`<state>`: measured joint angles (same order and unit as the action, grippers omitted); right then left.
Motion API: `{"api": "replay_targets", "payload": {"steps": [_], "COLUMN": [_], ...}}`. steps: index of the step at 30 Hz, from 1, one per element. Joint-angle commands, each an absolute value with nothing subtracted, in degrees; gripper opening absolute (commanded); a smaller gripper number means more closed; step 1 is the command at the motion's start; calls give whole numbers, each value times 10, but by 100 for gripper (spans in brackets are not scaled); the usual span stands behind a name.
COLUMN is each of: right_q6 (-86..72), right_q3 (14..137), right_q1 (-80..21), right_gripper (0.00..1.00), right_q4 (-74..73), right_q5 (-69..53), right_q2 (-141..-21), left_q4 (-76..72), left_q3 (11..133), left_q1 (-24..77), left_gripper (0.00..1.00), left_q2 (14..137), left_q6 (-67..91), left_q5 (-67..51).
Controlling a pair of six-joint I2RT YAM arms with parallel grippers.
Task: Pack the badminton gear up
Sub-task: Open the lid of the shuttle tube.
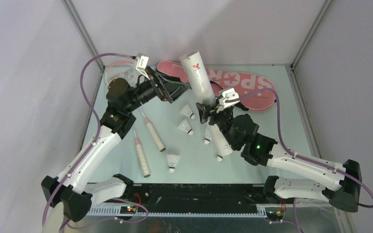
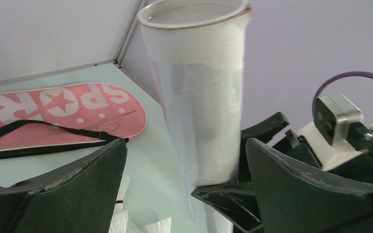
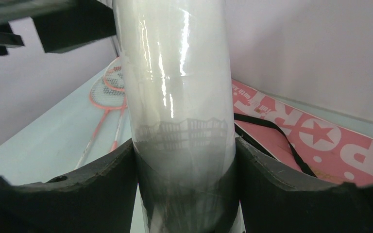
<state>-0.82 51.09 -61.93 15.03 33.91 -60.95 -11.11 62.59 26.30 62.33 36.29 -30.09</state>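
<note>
My right gripper (image 1: 208, 110) is shut on the long white tube (image 1: 199, 77) around its middle and holds it tilted, open end up and toward the back; the grip shows in the right wrist view (image 3: 185, 194) on the tube (image 3: 175, 73). My left gripper (image 1: 176, 92) is open and empty just left of the tube's upper part; in its view (image 2: 187, 194) the tube (image 2: 199, 97) stands beyond the spread jaws. Several white shuttlecocks (image 1: 185, 127) lie on the table. Two pink rackets (image 1: 145, 145) lie at the left. The pink "SPORT" bag (image 1: 245, 86) lies at the back.
The rackets' heads (image 3: 104, 92) reach toward the back left corner. The bag's black strap (image 2: 39, 128) lies across it. Two shuttlecocks (image 2: 158, 225) sit below the left gripper. Grey walls close the table at the back and sides.
</note>
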Motion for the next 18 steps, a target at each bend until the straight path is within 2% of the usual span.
{"api": "replay_targets", "payload": {"steps": [1,15,18], "right_q6": [-2,26,38], "right_q3": [519,519,519], "right_q1": [-637,-671,-680], "right_gripper": [50,53,54], "right_q4": [218,268,281], "right_q5": [373,440,444], "right_q2": [-617,-652,-655], "left_q4": [-141,-169,-147], "left_q3": [652,656,667], "left_q1": [278,323,325], "left_gripper": [98,99,93], "left_q2": [645,706,720], "left_q6": [381,398,394], "left_q5": [-270,-276,-263]}}
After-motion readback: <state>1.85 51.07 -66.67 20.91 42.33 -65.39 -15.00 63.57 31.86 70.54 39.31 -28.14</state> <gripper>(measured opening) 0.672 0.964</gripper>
